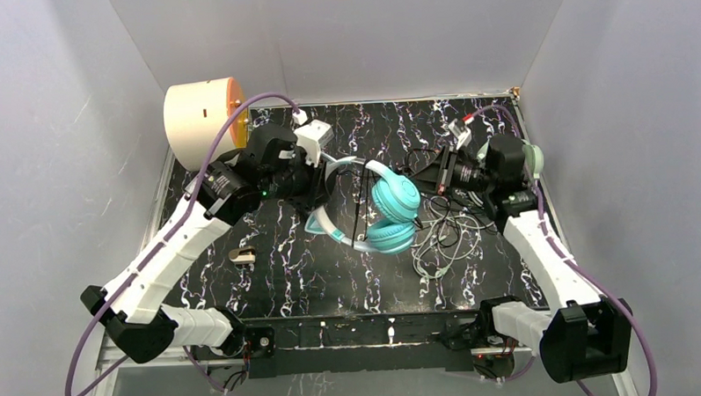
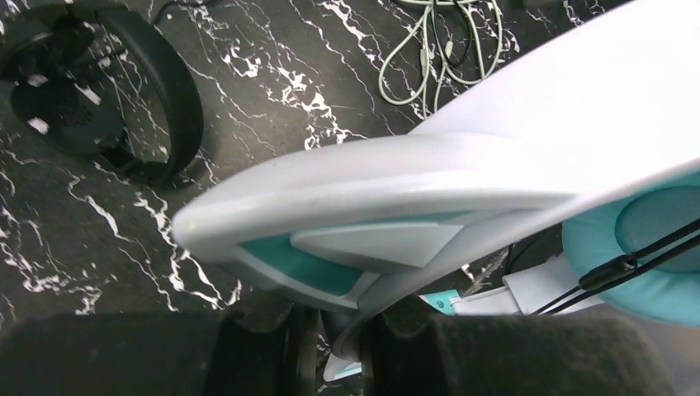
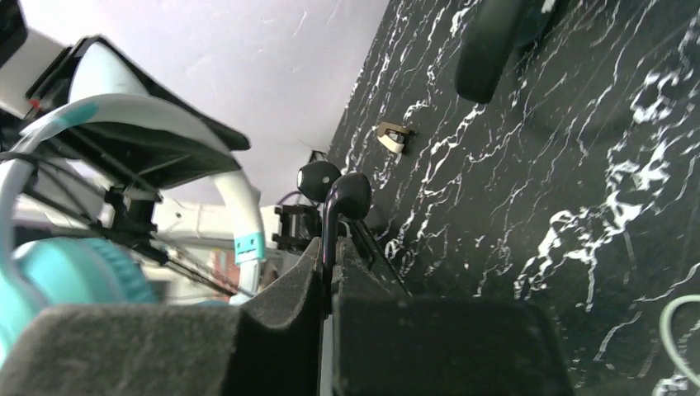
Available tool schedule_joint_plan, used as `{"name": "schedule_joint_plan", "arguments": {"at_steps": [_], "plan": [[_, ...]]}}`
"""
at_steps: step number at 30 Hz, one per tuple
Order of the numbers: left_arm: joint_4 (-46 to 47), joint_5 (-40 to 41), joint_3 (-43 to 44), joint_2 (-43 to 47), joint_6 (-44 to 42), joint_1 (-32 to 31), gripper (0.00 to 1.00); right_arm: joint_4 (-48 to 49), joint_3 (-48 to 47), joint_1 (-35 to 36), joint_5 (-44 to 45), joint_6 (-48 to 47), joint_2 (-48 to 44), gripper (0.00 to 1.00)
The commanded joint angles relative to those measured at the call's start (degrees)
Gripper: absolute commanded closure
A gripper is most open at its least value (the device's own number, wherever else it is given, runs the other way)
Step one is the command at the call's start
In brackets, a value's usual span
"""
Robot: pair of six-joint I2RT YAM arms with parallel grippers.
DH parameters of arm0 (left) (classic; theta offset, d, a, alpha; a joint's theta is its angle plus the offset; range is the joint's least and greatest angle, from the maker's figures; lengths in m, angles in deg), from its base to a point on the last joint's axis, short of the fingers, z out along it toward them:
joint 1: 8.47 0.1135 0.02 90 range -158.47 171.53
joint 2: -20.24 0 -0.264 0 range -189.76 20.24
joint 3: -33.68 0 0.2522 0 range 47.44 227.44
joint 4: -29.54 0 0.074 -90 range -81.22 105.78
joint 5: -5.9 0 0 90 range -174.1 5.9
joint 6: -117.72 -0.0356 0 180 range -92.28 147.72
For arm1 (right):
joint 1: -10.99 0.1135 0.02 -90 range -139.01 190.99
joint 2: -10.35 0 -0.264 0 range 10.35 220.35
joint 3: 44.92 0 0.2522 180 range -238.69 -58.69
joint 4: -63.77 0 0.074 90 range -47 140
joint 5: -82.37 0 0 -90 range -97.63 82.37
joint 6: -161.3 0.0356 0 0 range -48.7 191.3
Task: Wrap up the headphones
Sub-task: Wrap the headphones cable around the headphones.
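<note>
Top external view gives most of it. Above the marbled table (image 1: 288, 271) the teal headset (image 1: 393, 201) hangs over the middle, and the left gripper (image 1: 316, 189) pinches its white band. From the left wrist that band fills the frame and hides the fingertips. The cups are clear of the table. The black headset (image 2: 124, 99) shows only in the left wrist view's upper left and at the top of the right wrist view, partly cut off; from above I can't pick it out. The sage headset (image 1: 534, 159) peeks from behind the right arm near the table's right edge. Its light cable (image 1: 437, 243) is tangled just right of the teal cups. The right gripper (image 1: 436, 176) has its fingers pressed together on a black cord (image 3: 342, 194), nipped below its rounded end.
</note>
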Motion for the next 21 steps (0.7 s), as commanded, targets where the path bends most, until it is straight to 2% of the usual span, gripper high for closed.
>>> {"name": "schedule_joint_plan", "arguments": {"at_steps": [1, 5, 9, 12, 14, 18, 21], "plan": [[-1.6, -7.5, -0.4, 0.7, -8.1, -0.2, 1.00, -10.9, -13.1, -2.4, -1.1, -17.7, 1.5, 1.00], [0.0, -8.6, -2.9, -0.8, -9.3, -0.3, 1.00, -13.4, -18.3, -2.3, -3.5, -23.2, 2.6, 0.99], [1.7, -9.4, -4.3, -2.2, -9.1, -0.3, 1.00, -11.4, -18.0, -2.4, -4.1, -25.9, 0.7, 0.91], [3.1, -10.6, -6.2, -3.0, -8.2, -0.3, 1.00, -5.1, -16.4, -2.3, -6.0, -23.4, -0.9, 0.90], [4.0, -11.0, -7.7, -3.0, -7.6, -0.4, 1.00, -0.3, -14.0, -2.3, -5.9, -20.8, -2.6, 0.93], [4.7, -12.0, -10.7, -2.9, -6.7, -0.3, 1.00, 15.2, -6.8, -2.3, -5.0, -14.0, -7.4, 0.98], [4.1, -12.1, -12.2, -2.7, -6.4, -0.4, 1.00, 20.7, -3.1, -2.3, -2.7, -14.0, -10.1, 0.99]]}}
